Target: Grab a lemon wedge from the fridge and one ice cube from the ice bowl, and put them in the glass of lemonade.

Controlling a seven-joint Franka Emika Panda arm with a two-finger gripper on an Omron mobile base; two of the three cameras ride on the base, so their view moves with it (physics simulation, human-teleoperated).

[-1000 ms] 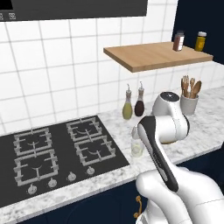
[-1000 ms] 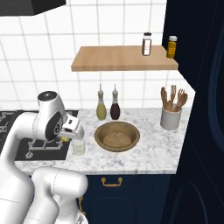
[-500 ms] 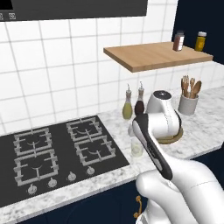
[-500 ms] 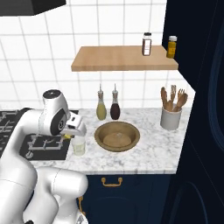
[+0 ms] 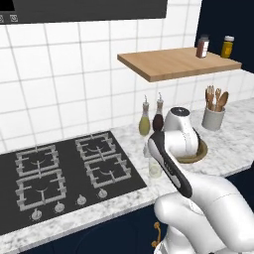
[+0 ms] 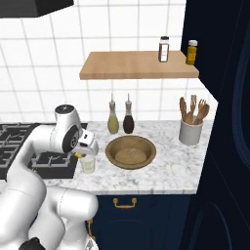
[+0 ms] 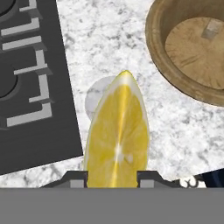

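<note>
My gripper [image 7: 114,177] is shut on the lemon wedge [image 7: 117,131], a bright yellow slice held upright between the two fingertips. Directly below it on the marble counter stands the glass of lemonade [image 7: 93,99], mostly covered by the wedge. From the right base view the gripper [image 6: 84,152] hangs just over the glass of lemonade [image 6: 88,165]. The tan ice bowl [image 6: 131,152] sits right of the glass, and its rim [image 7: 157,52] shows with one ice cube [image 7: 213,28] inside. The fridge is out of view.
A black gas stove [image 5: 64,173] lies left of the glass. Two slim spouted bottles [image 6: 120,119] stand behind the bowl and a grey cup of wooden utensils [image 6: 191,128] to its right. A wooden shelf [image 6: 139,66] with two jars hangs above. The counter edge is close in front.
The hand has shifted slightly right toward the bowl, keeping the lemon wedge over the glass. Nothing else has moved.
</note>
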